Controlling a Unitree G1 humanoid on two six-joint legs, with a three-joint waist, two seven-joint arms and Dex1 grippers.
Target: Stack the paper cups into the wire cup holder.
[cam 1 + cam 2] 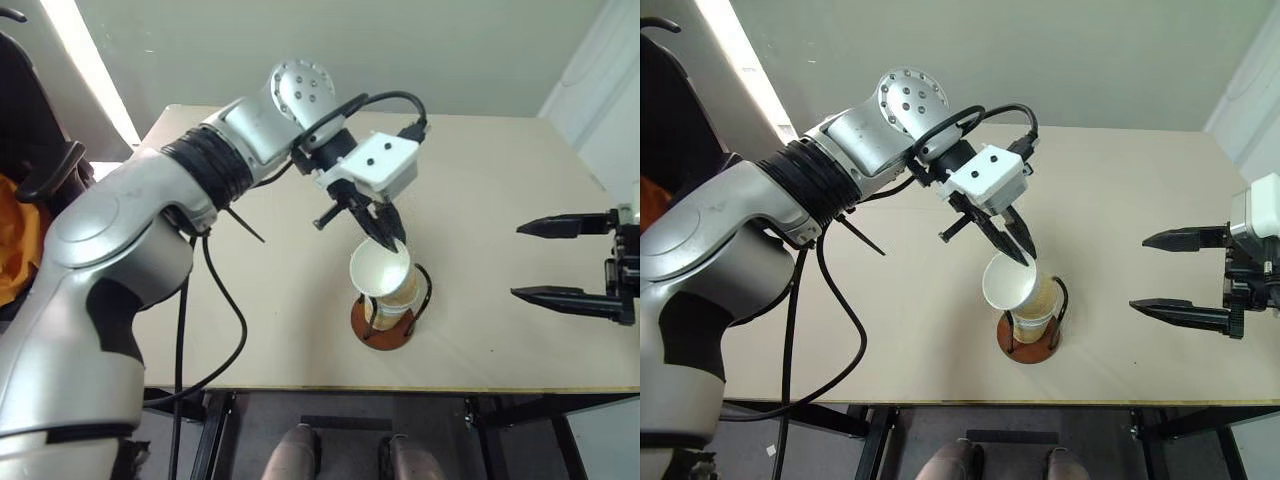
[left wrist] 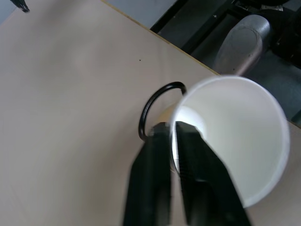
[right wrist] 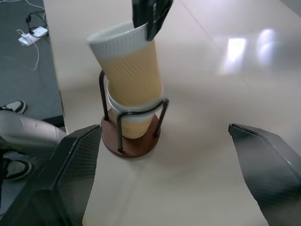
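Observation:
The wire cup holder (image 1: 383,330) stands on its reddish-brown disc near the table's front edge, with a tan paper cup (image 3: 134,123) seated between its dark loops. A second paper cup (image 1: 380,272) is nested into that one and leans toward my left side, white inside showing. My left gripper (image 1: 392,238) reaches down from above, and its two black fingers (image 2: 155,155) pinch the far rim of this tilted cup, one inside and one outside the wall. My right gripper (image 1: 518,260) hovers open to the right of the holder, well apart from it, with nothing between its fingers.
The beige table (image 1: 500,170) stretches bare behind and to both sides of the holder. Its front edge runs just below the holder's base. A black cable (image 1: 215,300) hangs from my left arm over the table's left part.

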